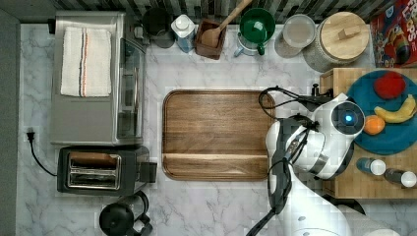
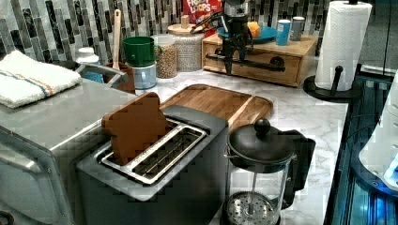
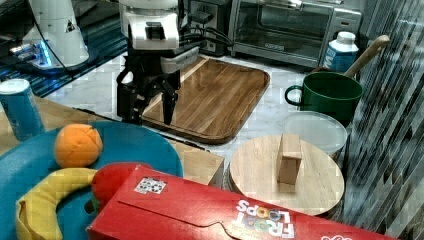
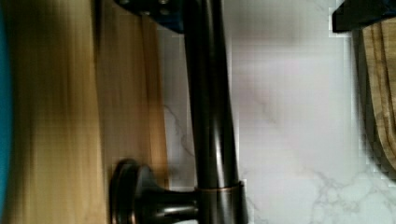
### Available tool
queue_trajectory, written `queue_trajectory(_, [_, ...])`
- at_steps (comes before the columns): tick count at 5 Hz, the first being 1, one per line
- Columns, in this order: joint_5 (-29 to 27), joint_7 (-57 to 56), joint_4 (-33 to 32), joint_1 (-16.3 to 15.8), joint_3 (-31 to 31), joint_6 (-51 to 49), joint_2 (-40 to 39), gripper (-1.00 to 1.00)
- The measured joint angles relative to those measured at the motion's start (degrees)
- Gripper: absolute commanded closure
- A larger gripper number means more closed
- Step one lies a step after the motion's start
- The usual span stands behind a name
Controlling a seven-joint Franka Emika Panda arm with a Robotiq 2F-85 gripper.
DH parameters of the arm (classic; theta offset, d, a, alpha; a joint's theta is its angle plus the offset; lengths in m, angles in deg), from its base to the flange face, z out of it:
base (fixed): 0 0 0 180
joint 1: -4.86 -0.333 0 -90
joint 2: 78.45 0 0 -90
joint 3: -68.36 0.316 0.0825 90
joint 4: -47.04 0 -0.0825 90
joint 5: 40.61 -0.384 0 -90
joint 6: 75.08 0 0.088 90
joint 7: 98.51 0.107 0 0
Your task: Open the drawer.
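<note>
Closest to the wrist camera, the handle runs as a dark bar across the frame, standing off the drawer front on a round mount, with marble tabletop beyond it. One dark fingertip sits at the frame edge on the drawer side of the bar and another well off on the tabletop side, so the end effector is spread wide with the bar between its fingers, gripping nothing.

In the left view, the end effector hangs at upper centre, pointing down over the drawer's front, its tips level with the handle. The right view shows the end effector at centre left, fingers apart, just above the edge of the wooden top.

Around it: a blue plate with an orange, a banana and a red fruit sits on the top above the drawer, with two small bottles beside it. A cereal box and a wood-lidded jar fill the right view's lower right.

Facing the drawer front, the brown tray lies in the centre of the top view, with a strip of bare marble between them. A paper towel roll stands at the left view's upper right, near the drawer's end. A toaster and French press occupy the left view's foreground, well apart from the drawer.
</note>
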Motion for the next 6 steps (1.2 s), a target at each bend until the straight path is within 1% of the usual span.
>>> queue_trajectory(1, [-1.1,-1.2,0.0,2.0,1.5,-0.1,0.3,-1.0])
queue_trajectory(2, [-1.1,-1.3,0.0,2.4,2.0,0.0,0.3,-1.0])
queue_trajectory(3, [-1.7,-1.2,-0.7,2.5,2.2,1.9,0.3,-1.0])
queue_trajectory(4, [-1.7,1.8,-1.8,2.1,2.3,5.9,0.3,-1.0])
queue_trajectory(6, [-1.9,8.1,-2.2,2.4,3.1,6.9,0.3,-1.0])
